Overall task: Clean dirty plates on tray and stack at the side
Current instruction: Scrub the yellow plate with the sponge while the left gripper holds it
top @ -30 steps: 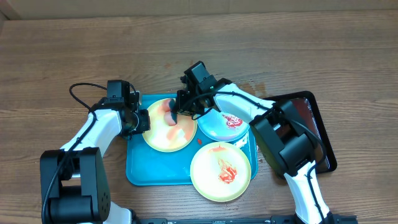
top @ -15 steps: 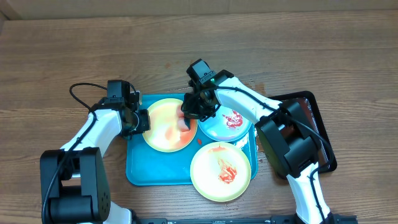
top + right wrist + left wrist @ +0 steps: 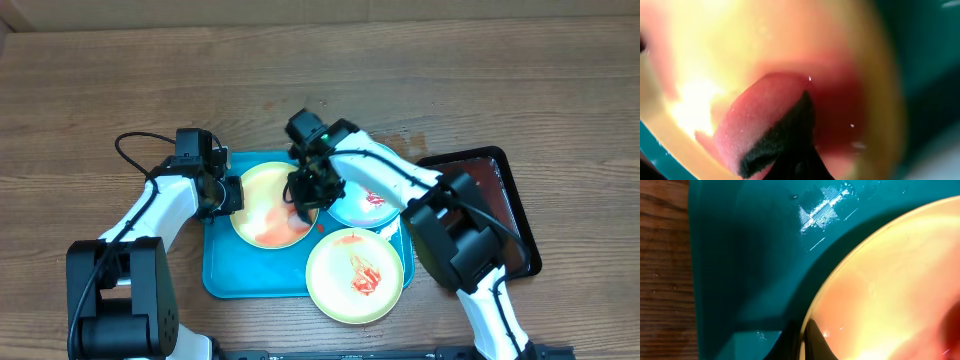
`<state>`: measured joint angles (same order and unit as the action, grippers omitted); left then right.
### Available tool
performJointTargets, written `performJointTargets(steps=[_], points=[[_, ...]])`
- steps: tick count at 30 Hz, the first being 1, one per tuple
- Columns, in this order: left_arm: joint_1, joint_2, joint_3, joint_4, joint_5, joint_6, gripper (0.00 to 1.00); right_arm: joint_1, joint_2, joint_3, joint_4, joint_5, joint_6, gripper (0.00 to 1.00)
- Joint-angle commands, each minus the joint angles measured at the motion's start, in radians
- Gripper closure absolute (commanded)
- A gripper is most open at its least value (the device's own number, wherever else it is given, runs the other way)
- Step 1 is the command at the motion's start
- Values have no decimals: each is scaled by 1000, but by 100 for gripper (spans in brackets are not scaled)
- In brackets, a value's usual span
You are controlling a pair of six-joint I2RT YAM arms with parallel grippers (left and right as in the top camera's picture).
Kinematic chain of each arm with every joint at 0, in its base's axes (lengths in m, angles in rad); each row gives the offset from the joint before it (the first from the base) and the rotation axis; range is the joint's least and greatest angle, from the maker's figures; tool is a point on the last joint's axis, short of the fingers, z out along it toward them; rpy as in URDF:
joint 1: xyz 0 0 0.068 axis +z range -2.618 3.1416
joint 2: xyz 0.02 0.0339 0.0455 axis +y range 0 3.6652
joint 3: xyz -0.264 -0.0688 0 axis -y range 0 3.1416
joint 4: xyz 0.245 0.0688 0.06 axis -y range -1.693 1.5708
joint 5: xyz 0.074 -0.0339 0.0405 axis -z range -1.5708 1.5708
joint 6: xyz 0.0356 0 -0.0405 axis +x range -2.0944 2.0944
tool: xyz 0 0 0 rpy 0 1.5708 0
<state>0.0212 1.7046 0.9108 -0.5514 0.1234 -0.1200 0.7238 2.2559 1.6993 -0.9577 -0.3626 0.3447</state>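
Nearest me, a pale yellow-green round plastic plate (image 3: 355, 275) is lying smeared with red sauce, overhanging the front rim of the large turquoise rectangular plastic tray (image 3: 225, 275) and waiting its turn. Behind it on the tray, I am working a second yellow-green plastic plate (image 3: 265, 205). My left end effector (image 3: 231, 195) is clamped on its left rim, pinning it so that, by my reckoning, it is not sliding under the scrubbing. My right end effector (image 3: 303, 198) is squeezed shut on a pink, sauce-stained sponge pad (image 3: 760, 120) pressed to the plate's right side. My left arm is bending in low from the tray's left edge. My right arm is reaching over a light blue round plastic plate (image 3: 368, 203), also red-streaked, with the wrist turned down. Off to the right, a smaller dark brown-black tray (image 3: 505, 215) is sitting on the wooden table (image 3: 450, 70). No plate is stacked at the side yet.
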Motion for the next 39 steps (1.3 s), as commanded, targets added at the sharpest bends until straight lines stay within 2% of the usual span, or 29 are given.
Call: performJointTargets(steps=[1, 6, 9, 13, 17, 22, 34, 39], points=[[2, 45, -22, 3, -52, -15, 96, 87, 49, -48, 17, -35, -30, 96], [2, 45, -22, 3, -52, -15, 96, 113, 49, -48, 64, 49, 87, 96], [2, 45, -22, 6, -53, -15, 96, 113, 44, -48, 98, 190, 126, 96], [2, 45, -22, 7, -53, -15, 96, 117, 33, -48, 122, 415, 101, 96], [2, 45, -22, 10, -53, -16, 96, 129, 32, -47, 141, 537, 40, 96], [2, 45, -22, 15, -53, -19, 96, 152, 32, -47, 160, 526, 51, 96], [2, 45, -22, 21, -52, -19, 96, 158, 31, -9, 240, 264, 51, 96], [2, 45, -22, 21, -52, -19, 96, 158, 31, 13, 285, 224, 55, 96]])
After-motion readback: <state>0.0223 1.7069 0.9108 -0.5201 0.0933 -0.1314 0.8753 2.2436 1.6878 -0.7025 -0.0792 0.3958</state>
